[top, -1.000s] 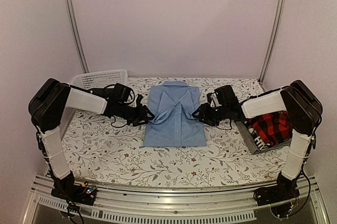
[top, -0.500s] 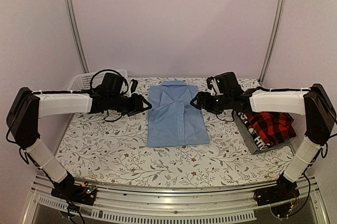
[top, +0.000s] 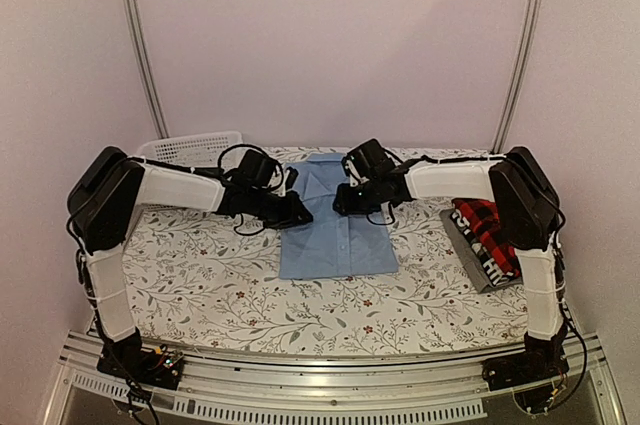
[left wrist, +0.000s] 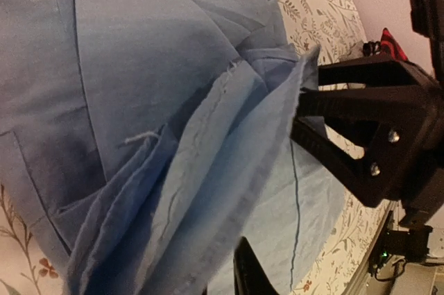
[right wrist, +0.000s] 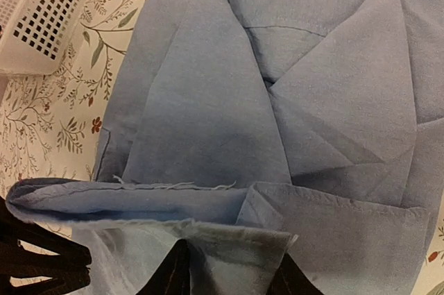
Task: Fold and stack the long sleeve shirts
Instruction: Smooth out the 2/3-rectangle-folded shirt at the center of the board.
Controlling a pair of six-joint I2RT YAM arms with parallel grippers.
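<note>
**The left claw pinches the light blue shirt**

The shirt lies at the middle of the worktop, collar toward the far edge. The right gripper is open at the cloth; the left gripper nips a raised fold of it (fingertips buried in cloth). The plaid shirt lies by the right edge.

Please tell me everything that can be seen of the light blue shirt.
The light blue shirt is plain, thin woven cloth, with its collar at the far end. It lies flat on the flowered table, and parts of it are folded inward into pointed flaps. The left gripper appears to pinch a raised fold with a frayed hem in its jaws.
</note>
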